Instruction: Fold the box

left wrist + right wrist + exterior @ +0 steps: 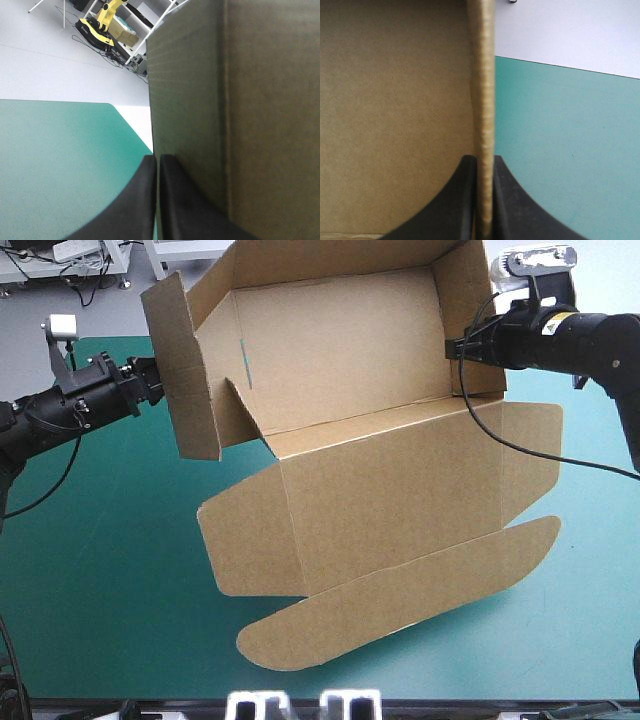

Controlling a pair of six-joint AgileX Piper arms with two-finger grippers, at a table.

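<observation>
Grip check: left gripper (157, 159) and right gripper (483, 160) each clamped on the box (380, 480).
The left one pinches the box's left end wall, the right one its right end wall; the teal-green cover (90, 580) lies under the box. Hold your two grips level and evenly tensioned while you tuck walls. Long axis runs gripper to gripper; the open side faces the robot, with the lid on the box's near side.

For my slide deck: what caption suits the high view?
The left gripper and right gripper each pinch a side wall of the brown box over the teal-green table.
</observation>
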